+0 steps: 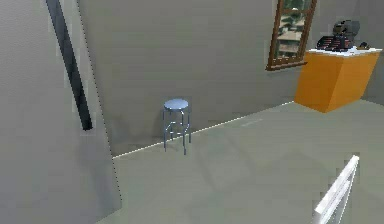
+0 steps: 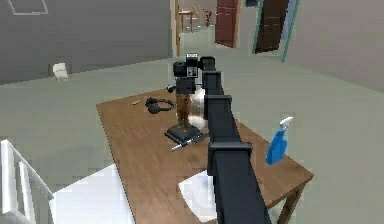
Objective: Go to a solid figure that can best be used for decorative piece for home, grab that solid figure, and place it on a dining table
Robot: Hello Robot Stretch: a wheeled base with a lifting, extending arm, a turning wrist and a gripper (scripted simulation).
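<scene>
Arm side view: gripper (image 2: 184,70) shows just above brown upright statuette on dark base (image 2: 184,108), which stands on brown wooden table (image 2: 130,130), long axis vertical. Cannot tell whether gripper holds it.

A round blue-seated stool on thin metal legs (image 1: 176,120) stands on the grey-green floor (image 1: 240,170), close to the plain grey wall (image 1: 180,50). Well to the stool's right is an orange box-shaped cabinet (image 1: 335,85). Between them, higher up, hangs a brown wooden-framed pane (image 1: 292,32). Left of the stool, a dark slanted strip (image 1: 70,65) crosses a nearer wall.
</scene>
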